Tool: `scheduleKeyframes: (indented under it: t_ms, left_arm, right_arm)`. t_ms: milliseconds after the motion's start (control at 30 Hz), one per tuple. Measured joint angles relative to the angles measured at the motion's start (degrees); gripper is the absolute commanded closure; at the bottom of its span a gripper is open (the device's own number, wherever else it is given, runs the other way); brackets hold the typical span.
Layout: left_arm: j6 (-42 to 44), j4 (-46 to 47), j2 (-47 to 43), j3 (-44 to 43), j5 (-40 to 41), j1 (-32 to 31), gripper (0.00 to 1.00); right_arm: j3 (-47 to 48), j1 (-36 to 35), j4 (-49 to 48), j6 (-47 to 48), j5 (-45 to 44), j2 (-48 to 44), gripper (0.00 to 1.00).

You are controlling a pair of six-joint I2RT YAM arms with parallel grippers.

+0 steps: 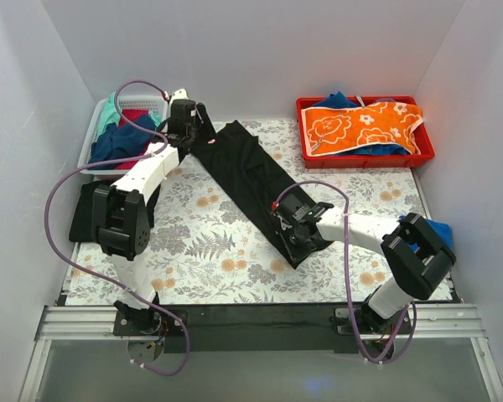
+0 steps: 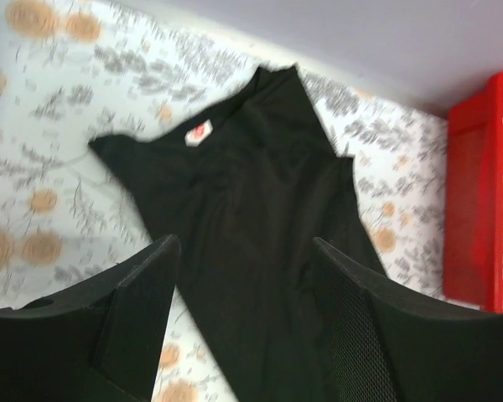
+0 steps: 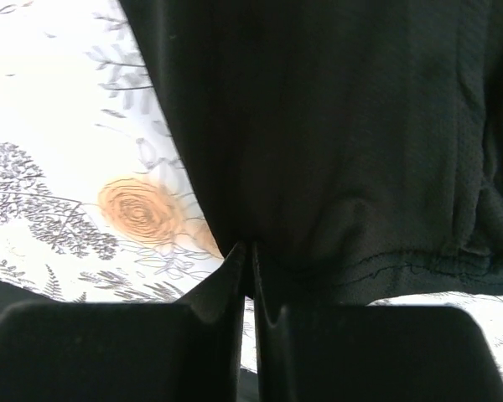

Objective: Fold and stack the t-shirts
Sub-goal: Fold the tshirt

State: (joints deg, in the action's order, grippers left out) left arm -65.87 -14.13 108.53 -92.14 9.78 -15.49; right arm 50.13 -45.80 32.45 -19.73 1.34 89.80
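A black t-shirt [image 1: 250, 178], folded lengthwise into a long strip, lies diagonally across the patterned table cover. Its collar end points to the back left and its hem to the front right. My left gripper [image 1: 201, 127] hovers open over the collar end. In the left wrist view the red neck label [image 2: 199, 132] shows ahead of the left gripper [image 2: 244, 247], whose jaws are spread with only cloth below them. My right gripper [image 1: 296, 236] is at the hem end. Seen from the right wrist, the right gripper [image 3: 248, 249] is shut on the corner of the black t-shirt [image 3: 335, 126], beside its hem [image 3: 419, 265].
A folded black garment [image 1: 82, 214] lies at the left edge under the left arm. A white basket [image 1: 98, 119] with mixed clothes stands at the back left. A red bin [image 1: 365, 157] with orange floral and blue cloth is at the back right. Blue cloth [image 1: 440, 226] sits behind the right arm.
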Motion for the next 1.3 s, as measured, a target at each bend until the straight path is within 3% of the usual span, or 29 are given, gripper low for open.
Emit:
scheduleKeyframes:
  t_ms: [233,467,700,833,967,1100,1233,1300]
  left_arm:
    - [-0.07,-5.35,-2.01,3.48,0.83,0.0,0.38]
    - [1.42,-10.25,4.79,-9.18,1.44,0.0,0.38]
    - [2.16,-14.53,11.87,-19.41,1.09,0.0,0.38]
    - [2.21,-17.07,11.91,-19.63,1.16,0.0,0.37]
    - [2.54,-18.88,10.84,-18.38,1.75,0.0,0.37]
    - [1.38,-22.16,5.81,-11.5,1.77,0.0,0.37]
    - [-2.16,-24.46,-6.1,3.82,-1.09,-0.02,0.37]
    - [-4.31,-26.53,-14.36,12.96,-3.34,-0.17,0.37]
  right_arm:
    - [5.07,-11.32,-0.98,-1.84,0.85,4.85,0.89]
    - [20.98,-22.6,1.51,-1.68,3.43,17.53,0.89]
    - [39.87,-26.75,5.86,0.81,3.48,29.57,0.82]
    - [44.19,-27.19,7.32,0.9,0.44,29.33,0.78]
    - [42.16,-27.08,8.02,-0.26,-5.95,23.08,0.71]
    - [34.18,-26.58,8.26,-3.82,-12.15,11.61,0.67]
    - [22.97,-23.56,9.07,-7.96,-15.06,1.09,0.61]
    - [17.86,-21.11,9.66,-9.51,-15.72,-1.29,0.53]
